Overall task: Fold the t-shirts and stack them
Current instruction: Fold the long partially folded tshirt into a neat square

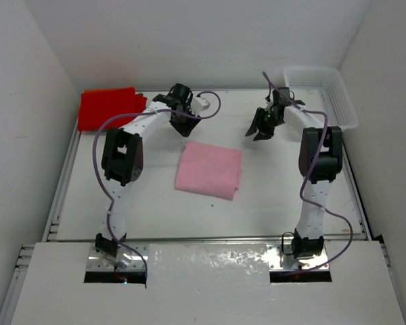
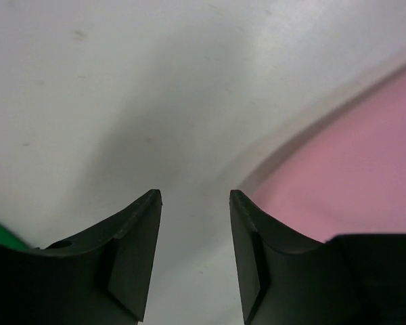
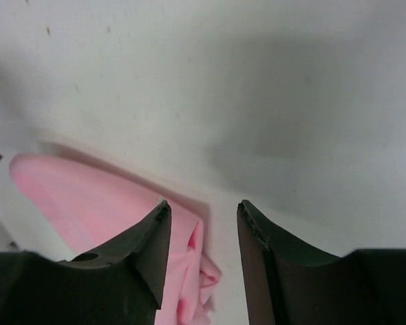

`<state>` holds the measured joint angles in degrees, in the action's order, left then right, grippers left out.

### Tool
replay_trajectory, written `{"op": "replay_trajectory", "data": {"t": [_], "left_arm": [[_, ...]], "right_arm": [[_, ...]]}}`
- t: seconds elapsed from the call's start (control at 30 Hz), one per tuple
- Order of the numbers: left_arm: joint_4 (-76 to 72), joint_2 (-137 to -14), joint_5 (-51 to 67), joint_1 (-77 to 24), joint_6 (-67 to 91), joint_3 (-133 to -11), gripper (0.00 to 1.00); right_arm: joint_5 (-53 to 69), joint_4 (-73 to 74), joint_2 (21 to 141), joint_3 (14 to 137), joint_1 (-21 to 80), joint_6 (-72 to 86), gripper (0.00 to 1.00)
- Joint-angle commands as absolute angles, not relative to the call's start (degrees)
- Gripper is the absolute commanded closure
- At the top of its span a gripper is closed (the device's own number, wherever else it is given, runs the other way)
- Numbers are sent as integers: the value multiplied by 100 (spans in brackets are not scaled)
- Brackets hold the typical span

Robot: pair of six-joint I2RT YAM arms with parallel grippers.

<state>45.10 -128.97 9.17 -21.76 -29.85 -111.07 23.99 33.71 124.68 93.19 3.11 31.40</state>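
Note:
A light pink t-shirt [image 1: 208,169] lies folded into a rectangle in the middle of the table. A red t-shirt [image 1: 108,107] lies folded at the back left corner. My left gripper [image 1: 187,128] hovers just beyond the pink shirt's far left corner, open and empty. In the left wrist view the gripper [image 2: 195,198] shows bare table between its fingers and the pink shirt [image 2: 365,169] to the right. My right gripper [image 1: 258,133] hangs off the shirt's far right corner, also open. In its wrist view the gripper [image 3: 203,206] is above the pink shirt's [image 3: 88,196] bunched corner.
A white plastic lattice basket [image 1: 323,91] stands at the back right corner. A sliver of green [image 2: 0,235] shows at the lower left edge of the left wrist view; what it is cannot be told. White walls enclose the table on three sides.

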Motion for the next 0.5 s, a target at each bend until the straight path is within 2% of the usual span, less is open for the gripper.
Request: {"op": "replay_trajectory", "data": {"t": [0.0,0.03,0.17,0.27,0.4,0.47], "left_arm": [[3938,-12675,256,-1961,-2427,-11776,57],[3911,-12578,264,-1916,-2321,-11803,57],[3990,-11709,938,-1881,-2022,-11165,58],[3911,-10752,1923,-2065,-1934,-9935,60],[3806,-10450,2907,-2250,-1776,-8521,61],[3525,-10476,2988,-2267,-1584,-8062,61]], "right_arm": [[1644,3664,12235,10062,299,2594,58],[1591,3630,11904,9994,334,2575,59],[1135,3262,10649,8967,1095,2504,76],[1247,2420,9821,7346,1703,3299,84],[1678,550,9413,5715,2012,4622,91],[1819,457,9518,5450,2144,4763,93]]}}
